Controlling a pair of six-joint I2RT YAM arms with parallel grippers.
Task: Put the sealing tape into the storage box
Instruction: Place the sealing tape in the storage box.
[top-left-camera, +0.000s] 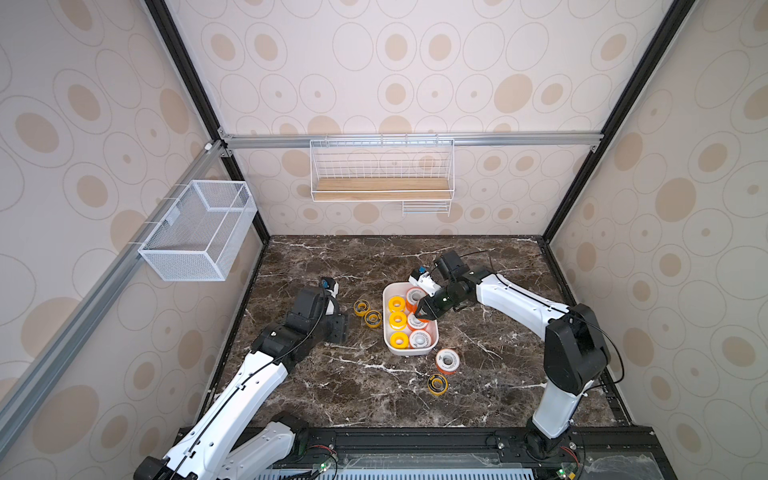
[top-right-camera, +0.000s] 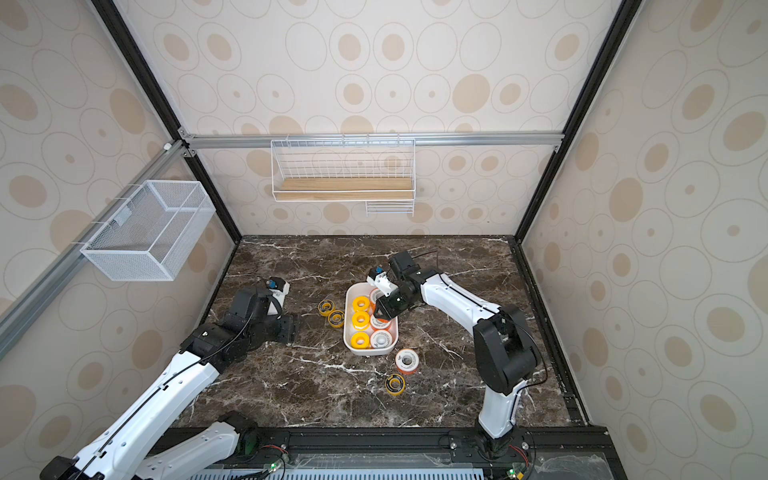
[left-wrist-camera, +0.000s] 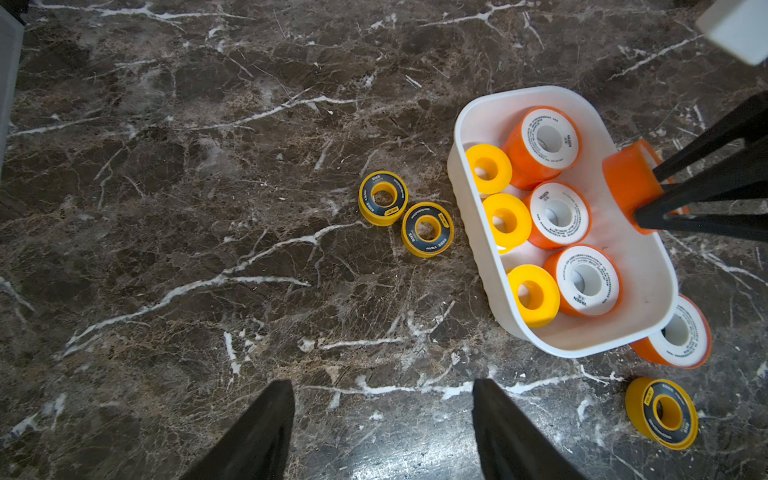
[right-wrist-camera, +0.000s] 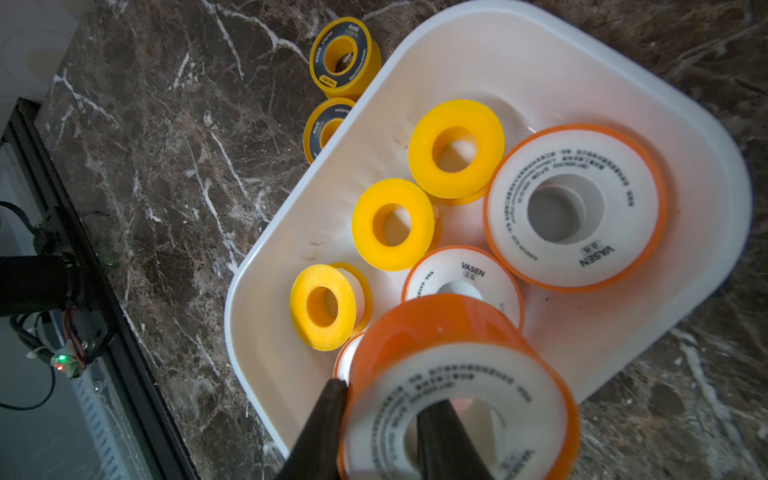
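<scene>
R gripper (right-wrist-camera: 384, 397) pinches an orange-white spool (right-wrist-camera: 449, 345) thru its core, one finger inside and one outside, above the white storage box (right-wrist-camera: 540, 29), which holds 3 yellow + 3 orange spools. Best to lower over the bare floor strip beside the orange row and release low so it can't bounce out. L gripper (left-wrist-camera: 382, 388) hangs spread and empty.

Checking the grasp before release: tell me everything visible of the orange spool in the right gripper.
The orange spool looks plastic, with a white printed face and a round centre hole. The right gripper pinches its wall: one finger in the hole, one outside on the rim. It hangs tilted over the box, above spools lying there; whether it touches them is unclear.
</scene>
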